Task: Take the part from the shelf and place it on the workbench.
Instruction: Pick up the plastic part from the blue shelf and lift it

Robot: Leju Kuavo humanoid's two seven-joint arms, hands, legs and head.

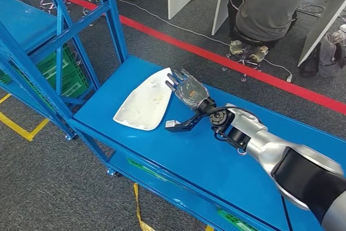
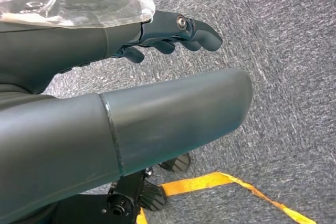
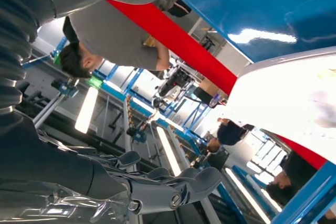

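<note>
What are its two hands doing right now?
Left hand: open, holding nothing, fingers apart.
Right hand: open, beside the white part, not gripping it.

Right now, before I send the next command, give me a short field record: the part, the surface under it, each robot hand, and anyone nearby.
part: white panel, lying flat
surface: blue workbench top, panel near its far left end
right robot hand: fingers spread at the panel's right edge, holding nothing; whether it touches the panel cannot be told
left robot hand: hanging over grey carpet, empty, fingers loosely extended
shelf: blue frame left of the bench
person: seated beyond the red floor line
</note>
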